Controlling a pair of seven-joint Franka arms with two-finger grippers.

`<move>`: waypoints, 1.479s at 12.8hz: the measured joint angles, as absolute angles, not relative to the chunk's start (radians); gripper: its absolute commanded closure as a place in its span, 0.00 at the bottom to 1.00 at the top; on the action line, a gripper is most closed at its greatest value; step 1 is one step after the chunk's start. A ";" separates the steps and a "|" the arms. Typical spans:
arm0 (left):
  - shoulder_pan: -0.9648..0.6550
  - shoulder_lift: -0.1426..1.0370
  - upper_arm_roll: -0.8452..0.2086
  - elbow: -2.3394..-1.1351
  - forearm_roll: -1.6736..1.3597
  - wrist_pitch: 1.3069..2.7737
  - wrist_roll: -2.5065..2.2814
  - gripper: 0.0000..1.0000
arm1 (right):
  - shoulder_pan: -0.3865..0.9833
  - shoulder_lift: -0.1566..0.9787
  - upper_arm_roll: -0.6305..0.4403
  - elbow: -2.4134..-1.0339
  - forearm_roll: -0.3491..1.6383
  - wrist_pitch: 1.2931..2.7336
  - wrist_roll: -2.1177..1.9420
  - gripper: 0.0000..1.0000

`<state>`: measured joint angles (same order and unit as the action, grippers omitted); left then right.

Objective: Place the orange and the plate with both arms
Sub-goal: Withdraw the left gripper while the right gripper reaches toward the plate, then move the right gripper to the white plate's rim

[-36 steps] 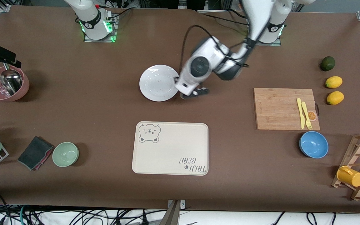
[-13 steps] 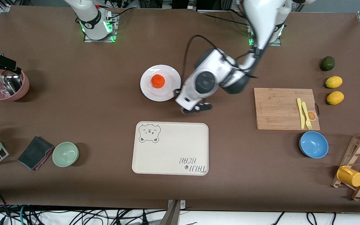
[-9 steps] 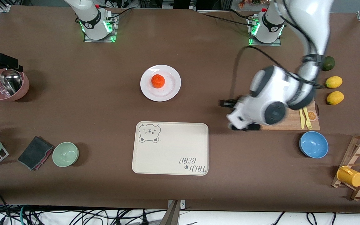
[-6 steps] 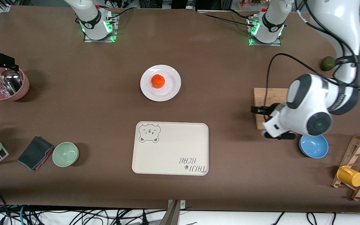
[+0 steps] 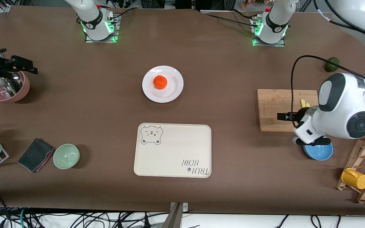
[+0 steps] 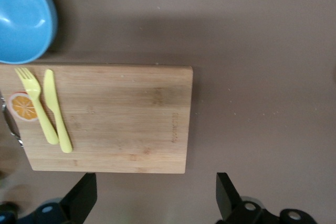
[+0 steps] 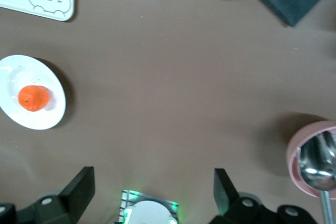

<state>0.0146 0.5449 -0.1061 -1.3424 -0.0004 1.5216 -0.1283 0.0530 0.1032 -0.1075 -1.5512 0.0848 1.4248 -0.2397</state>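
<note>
Brown cloth is covering the whole table (image 5: 74, 104). Near the upper middle of the front view, the orange (image 5: 160, 82) is sitting on the plate (image 5: 173, 90). Both arms are moving, wide apart, each with fingers spread and empty: the right gripper (image 7: 152, 187) over the pink bowl (image 5: 24, 87), the left gripper (image 6: 155, 195) over the cutting board (image 5: 276, 109). Neither arm is clearly nearer to the plate.

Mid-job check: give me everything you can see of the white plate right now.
The plate is round, glossy white, with a shallow raised rim, and looks ceramic. It lies flat on the brown table, midway between the arms' ends, farther from the front camera than the bear tray. The orange sits on it near its middle. Neither end effector touches it; the right wrist view confirms this.
</note>
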 measured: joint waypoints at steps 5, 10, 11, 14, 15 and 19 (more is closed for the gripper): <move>0.102 0.468 -0.104 -1.339 0.000 1.622 0.086 0.00 | 0.081 0.107 -0.108 -1.549 0.088 1.428 -0.204 0.00; 0.056 0.214 -0.103 -1.502 0.001 1.692 0.100 0.00 | 0.080 0.098 -0.107 -1.612 0.150 1.533 -0.163 0.00; 0.043 0.162 -0.102 -1.556 0.002 1.702 0.100 0.00 | 0.080 0.090 -0.105 -1.669 0.208 1.588 -0.159 0.00; 0.021 0.061 -0.052 -1.649 0.003 1.721 0.103 0.00 | 0.080 0.068 -0.097 -1.890 0.367 1.806 -0.159 0.00; 0.014 0.040 -0.025 -1.661 0.003 1.707 0.107 0.00 | 0.080 0.066 -0.085 -1.958 0.421 1.871 -0.160 0.00; -0.020 -0.001 0.012 -1.677 0.003 1.647 0.129 0.00 | 0.081 0.072 -0.017 -2.158 0.675 2.080 -0.279 0.00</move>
